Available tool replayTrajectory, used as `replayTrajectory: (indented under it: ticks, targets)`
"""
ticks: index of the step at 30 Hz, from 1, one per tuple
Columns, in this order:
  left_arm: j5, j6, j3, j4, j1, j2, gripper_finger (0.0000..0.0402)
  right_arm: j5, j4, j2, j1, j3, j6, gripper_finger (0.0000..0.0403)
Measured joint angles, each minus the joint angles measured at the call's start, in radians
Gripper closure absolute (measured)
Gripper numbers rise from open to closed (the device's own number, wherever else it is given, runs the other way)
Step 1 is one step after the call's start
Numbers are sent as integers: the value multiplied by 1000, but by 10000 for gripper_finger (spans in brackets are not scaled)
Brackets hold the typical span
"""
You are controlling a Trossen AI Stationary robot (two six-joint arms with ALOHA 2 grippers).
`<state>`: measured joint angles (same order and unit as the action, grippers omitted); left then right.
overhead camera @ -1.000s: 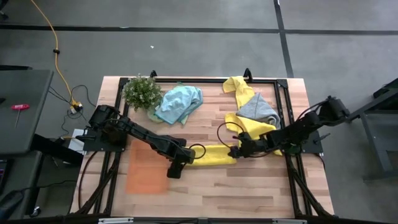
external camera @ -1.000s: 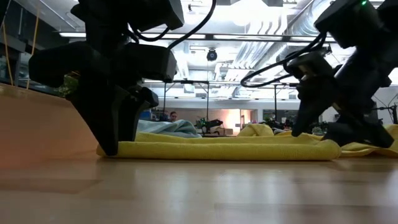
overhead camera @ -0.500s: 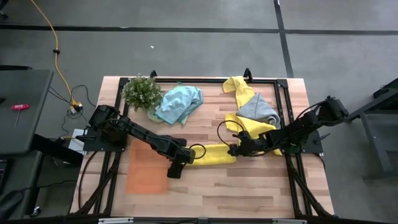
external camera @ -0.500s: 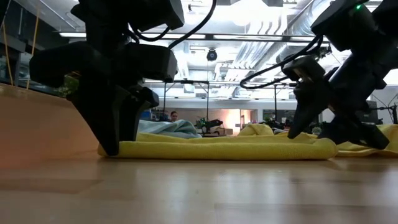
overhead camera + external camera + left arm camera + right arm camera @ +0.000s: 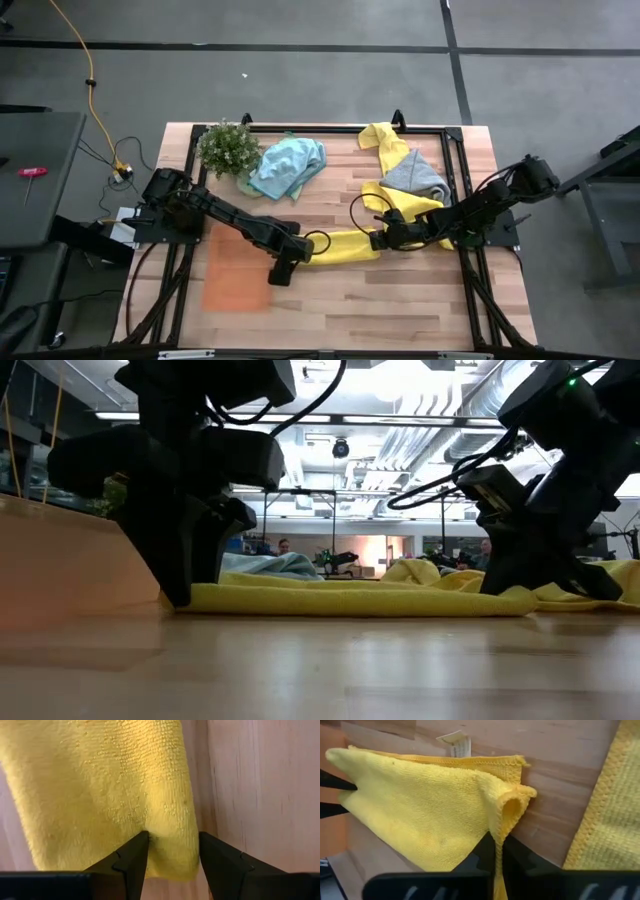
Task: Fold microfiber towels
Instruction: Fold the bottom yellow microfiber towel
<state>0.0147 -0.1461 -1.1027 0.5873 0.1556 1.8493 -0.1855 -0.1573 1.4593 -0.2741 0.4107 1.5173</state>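
Observation:
A bright yellow towel [image 5: 338,249], folded into a long strip, lies flat on the wooden table between my two grippers. My left gripper [image 5: 284,266] stands on its left end, pointing steeply down. My right gripper [image 5: 379,240] is shut on its right end, slanting down. A second yellow towel [image 5: 383,143] lies crumpled at the back right with a grey towel [image 5: 417,176] beside it. A light blue towel [image 5: 288,165] lies bunched at the back. My left gripper comes from above and has the strip's left end [image 5: 172,827] between its two fingers, next to one long edge. One fingertip [image 5: 139,845] dents the cloth. That end lies flat on the table. My right gripper pinches the strip's right-end corner [image 5: 512,802] between its two shut fingers, slanting down from the table's right. The hemmed cloth bulges up in a small loop above the fingers, several layers by the look. The remainder of the strip lies slack on the table.
A small green plant [image 5: 228,148] stands at the back left beside the blue towel. A flat orange tray [image 5: 234,277] lies near my left arm at the front left. A black frame [image 5: 455,135] runs along the table's edges. Bare wood spans the front.
My right gripper has shut on the yellow strip's right end, tipping down a little. That end has bunched and drawn slightly toward the left. The left end stays where it was.

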Motion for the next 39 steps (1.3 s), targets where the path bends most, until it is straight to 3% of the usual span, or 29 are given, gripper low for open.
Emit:
replayTrajectory:
  ticks: [15,22,26,32,39]
  targets:
    - [-37,-8,1,40,-121,-268,236,28,128,-92,-1,0,0,402]
    - [-113,-1,13,-109,-116,-434,242,2,228,-170,-2,1,0,402]
    - [-189,18,45,-260,-91,-498,279,-11,309,-201,-3,32,-12,402]
    - [-206,9,134,-401,-87,-520,387,-12,439,-232,-3,90,-54,403]
    - [-243,-110,263,-487,-70,-501,400,-16,603,-238,-8,186,-103,403]
